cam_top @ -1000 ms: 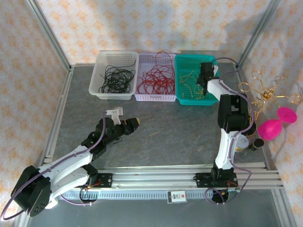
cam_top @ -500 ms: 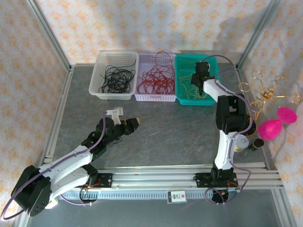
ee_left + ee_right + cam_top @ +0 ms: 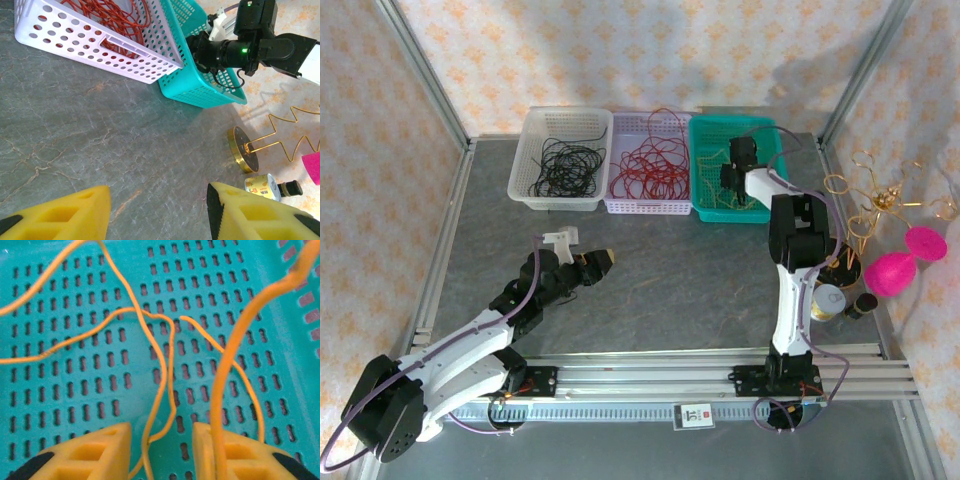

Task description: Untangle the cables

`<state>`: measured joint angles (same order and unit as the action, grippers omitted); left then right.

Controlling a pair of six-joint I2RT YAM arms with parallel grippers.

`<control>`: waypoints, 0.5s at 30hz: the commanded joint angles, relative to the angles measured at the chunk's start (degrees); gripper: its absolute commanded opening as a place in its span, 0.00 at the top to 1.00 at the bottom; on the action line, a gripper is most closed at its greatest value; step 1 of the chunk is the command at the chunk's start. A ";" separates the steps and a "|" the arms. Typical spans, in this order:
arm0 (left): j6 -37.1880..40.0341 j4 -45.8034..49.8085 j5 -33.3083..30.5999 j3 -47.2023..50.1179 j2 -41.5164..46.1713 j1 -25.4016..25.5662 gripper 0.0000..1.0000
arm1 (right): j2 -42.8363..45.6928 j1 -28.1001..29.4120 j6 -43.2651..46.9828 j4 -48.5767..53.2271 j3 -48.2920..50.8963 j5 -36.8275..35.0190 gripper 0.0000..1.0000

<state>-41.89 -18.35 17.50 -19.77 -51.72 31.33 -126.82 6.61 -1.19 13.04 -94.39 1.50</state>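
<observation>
Cables (image 3: 170, 365): yellow strand loose between part-open right end effector (image 3: 161, 432), low centre, over teal basket (image 3: 75, 390). Looks like the release step. Left end effector (image 3: 157, 200) open, empty. Next: lift clear, no snag.

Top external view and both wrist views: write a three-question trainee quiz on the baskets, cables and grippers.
1. Multiple choice: the right gripper hangs over which basket? A white, B lavender, C the teal basket.
2. True or false: the left gripper grips a black cable.
3. Fill in: the cables right under the right gripper are coloured ____.

Key
1. C.
2. False: it is open over the bare table, with nothing between its jaws.
3. Yellow.
</observation>
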 commanded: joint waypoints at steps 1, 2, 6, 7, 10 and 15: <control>1.20 -0.01 -0.78 -0.23 0.49 -0.56 0.47 | 6.15 0.23 0.18 1.73 -1.64 -1.69 0.60; 1.20 -0.09 -0.80 -0.18 0.42 -0.57 0.47 | 7.29 0.24 0.21 1.70 -1.22 -1.91 0.59; 1.20 -0.37 -0.64 -0.05 0.48 -0.57 0.47 | 13.65 0.83 0.46 0.73 1.95 -3.33 0.56; 1.20 -0.40 -0.66 -0.01 0.48 -0.57 0.47 | 15.31 0.94 0.44 0.65 2.81 -3.51 0.55; 1.11 -0.63 -0.49 -0.01 0.65 -0.57 0.47 | 19.78 1.34 0.49 0.28 5.90 -3.44 0.53; 1.02 -0.82 -0.44 0.06 1.07 -0.57 0.47 | 27.28 1.65 0.41 -1.08 12.69 -2.46 0.52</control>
<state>-41.89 -18.37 17.52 -19.77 -51.72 31.33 -102.39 7.99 -1.15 12.38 -85.38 -0.19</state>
